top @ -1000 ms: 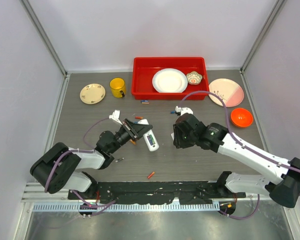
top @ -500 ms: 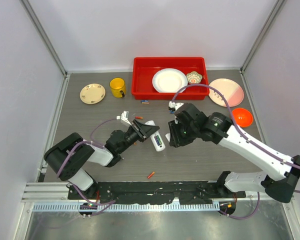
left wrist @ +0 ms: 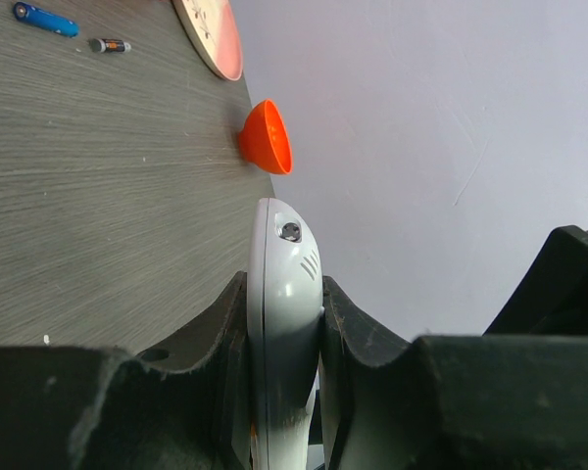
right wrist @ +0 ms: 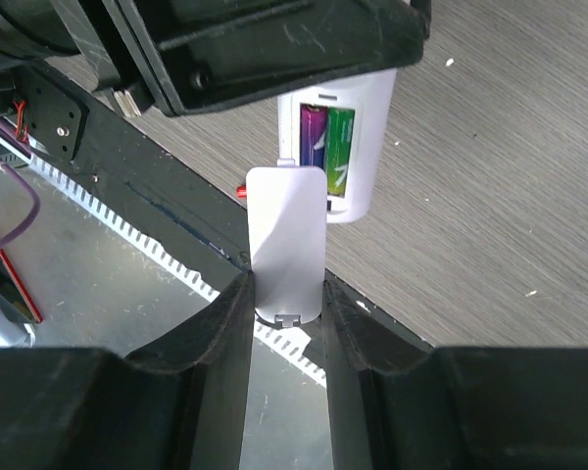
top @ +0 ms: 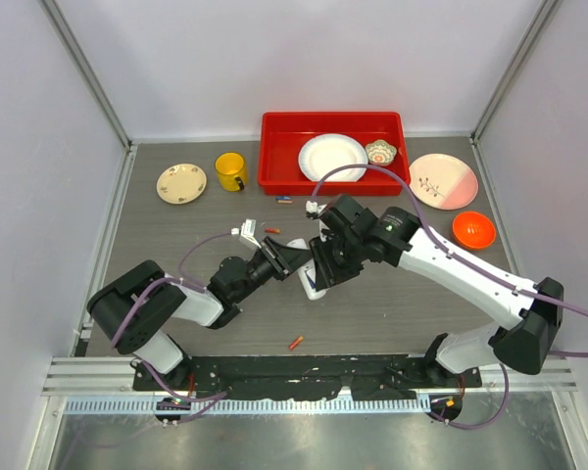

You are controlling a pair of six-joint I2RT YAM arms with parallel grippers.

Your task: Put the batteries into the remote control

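Note:
My left gripper [top: 286, 259] is shut on the white remote control [left wrist: 282, 323] and holds it on edge well above the table. In the right wrist view the remote [right wrist: 338, 147] has its back compartment open, with a purple battery [right wrist: 312, 137] and a green battery [right wrist: 340, 147] side by side inside. My right gripper [right wrist: 286, 284] is shut on the white back cover [right wrist: 286, 240], whose top edge is right at the open compartment. In the top view the right gripper [top: 323, 272] partly hides the remote [top: 311, 286].
A loose orange battery [top: 295, 343] lies near the front. More batteries [top: 285, 200] lie by the red bin [top: 274, 147]. A blue battery [left wrist: 44, 18], a pink plate [top: 443, 181], an orange bowl [top: 473, 229], a yellow mug [top: 230, 171] and a cream plate [top: 181, 182] stand around.
My right gripper has moved left with the back cover until it meets the remote. My left gripper first carried the remote a little to the right, then held still.

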